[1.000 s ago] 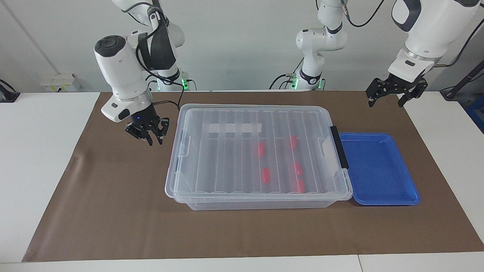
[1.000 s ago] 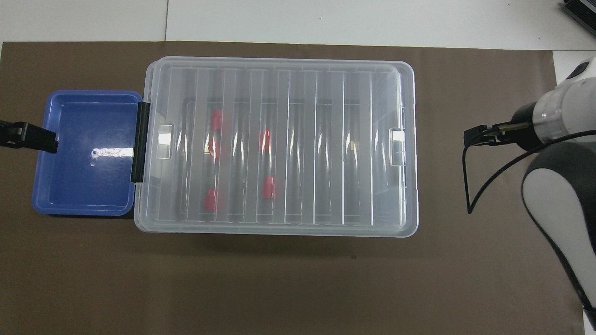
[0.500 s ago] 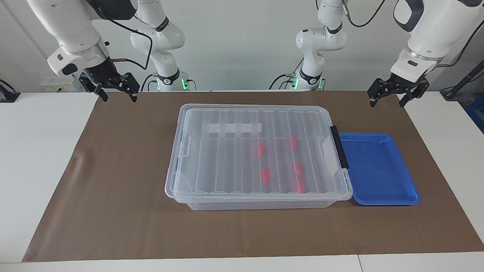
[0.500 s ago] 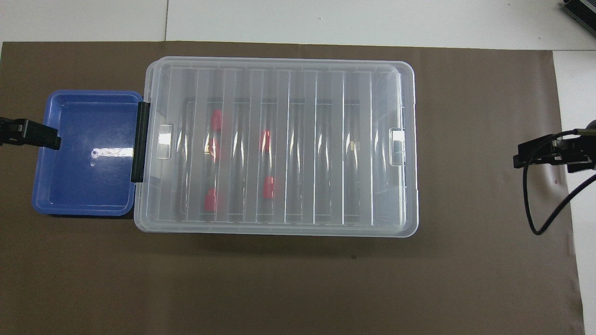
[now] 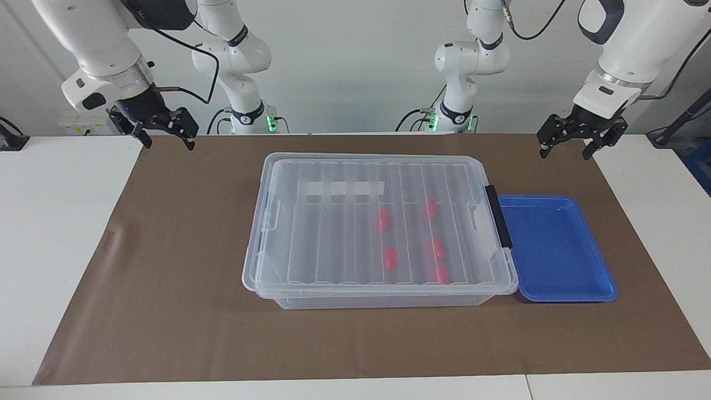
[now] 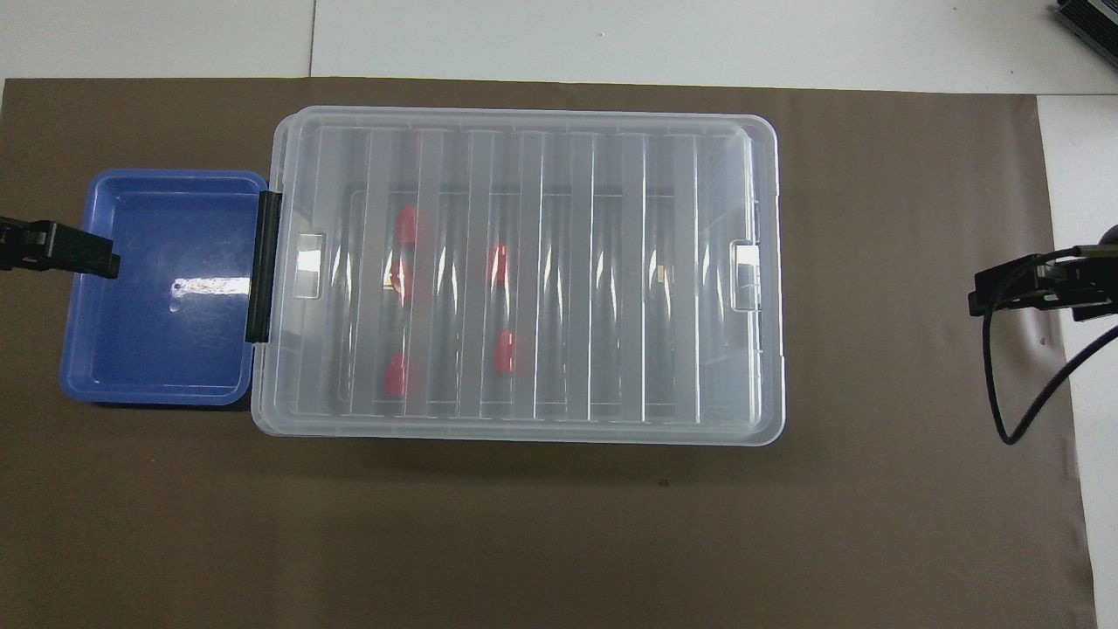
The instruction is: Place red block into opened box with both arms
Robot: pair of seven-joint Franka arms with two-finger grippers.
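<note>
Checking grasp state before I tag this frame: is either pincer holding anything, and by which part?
Nothing is held. The left pincer and the right pincer are both open and empty, raised at the table's ends. The red blocks lie inside the lidded box.

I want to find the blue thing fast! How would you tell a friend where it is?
Find the big clear box with its lid on, mid-table. The blue tray sits right beside its black handle, toward the left arm's end. It's shallow, solid blue, and holds no red blocks.

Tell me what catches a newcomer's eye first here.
The big clear box sits mid-table with its ribbed lid on, five red blocks showing through it. A blue tray lies beside it toward the left arm's end. The left gripper and right gripper hang open and empty over the mat's ends.
</note>
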